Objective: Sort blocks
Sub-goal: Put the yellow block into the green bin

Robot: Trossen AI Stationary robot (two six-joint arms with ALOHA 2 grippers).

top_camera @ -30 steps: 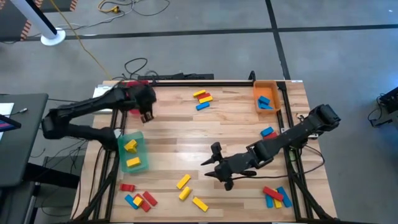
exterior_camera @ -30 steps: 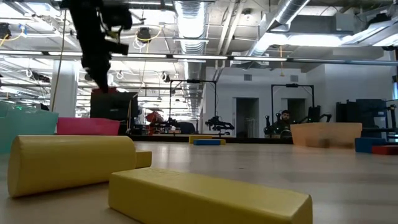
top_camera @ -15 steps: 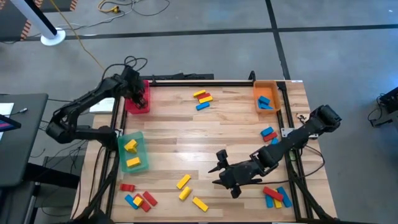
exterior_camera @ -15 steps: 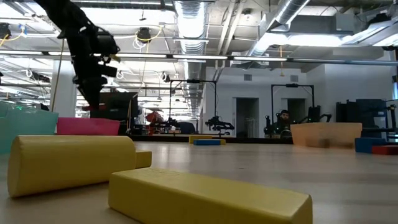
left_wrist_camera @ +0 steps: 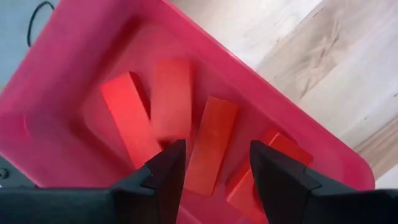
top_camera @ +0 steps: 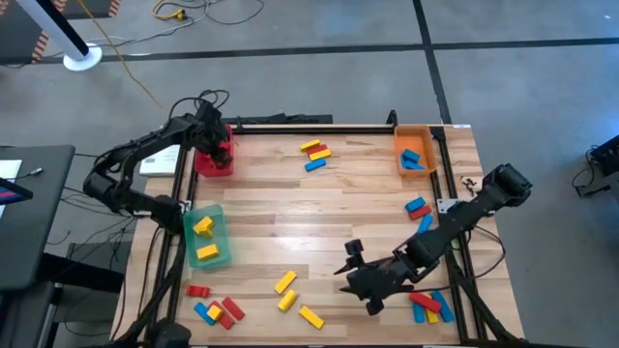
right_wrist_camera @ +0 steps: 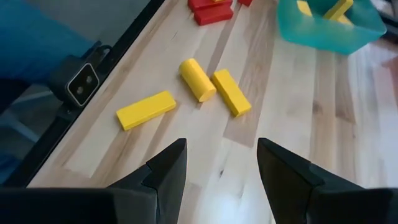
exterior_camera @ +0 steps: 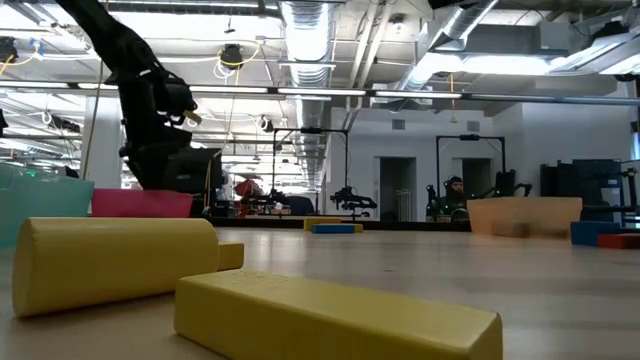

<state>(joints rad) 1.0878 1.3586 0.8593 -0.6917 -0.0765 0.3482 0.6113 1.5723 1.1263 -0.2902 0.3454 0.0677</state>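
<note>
Right now I read two steps overlapping: a drop-off at the far left and a fresh reach at the near side. Nearest me, three small yellow blocks (right_wrist_camera: pixel 214 90) lie loose on the pale wooden table (top_camera: pixel 368 203), two of them touching and a flat one (top_camera: pixel 310 316) just beside the near edge. My right gripper (top_camera: pixel 362 280) hangs over bare wood near them, fingers spread with nothing between them. Its next move, as I judge it, is to settle over one block in the heap at the near right, line the fingers across its narrow sides, and avoid nudging its neighbour. A mixed heap of red, blue and yellow blocks (top_camera: pixel 215 310) waits at the near left corner, another (top_camera: pixel 429 305) at the near right. Further back, the translucent green tray (top_camera: pixel 221 254) holds three yellow pieces. Farthest, my left gripper (left_wrist_camera: pixel 211 155) sits above the red plastic tray (left_wrist_camera: pixel 56 74), fingers apart and empty, with several red blocks (left_wrist_camera: pixel 171 99) lying inside. It should lift clear before going for another block.
</note>
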